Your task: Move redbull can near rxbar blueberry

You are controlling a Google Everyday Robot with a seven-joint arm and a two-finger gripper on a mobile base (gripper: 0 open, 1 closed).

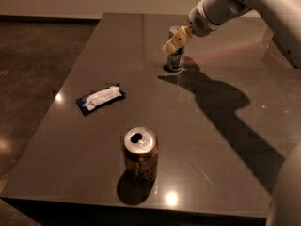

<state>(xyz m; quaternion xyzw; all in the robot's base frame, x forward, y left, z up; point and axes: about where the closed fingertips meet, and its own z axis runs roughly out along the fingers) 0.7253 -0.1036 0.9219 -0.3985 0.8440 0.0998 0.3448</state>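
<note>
Fingers (pixel 178 38): being held apart, seemingly astride the redbull can (pixel 176 60).
Gripper (pixel 172 45): being positioned at the upright can's top.
Rxbar blueberry (pixel 100 98): being seen well apart, toward the view's left.

dim; shadowing jaws at redbull can (pixel 175 60)

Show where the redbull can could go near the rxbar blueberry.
Bare table lies between the rxbar blueberry and the redbull can, also right of the orange can. It is crowded only at the redbull can, where the hand is.
</note>
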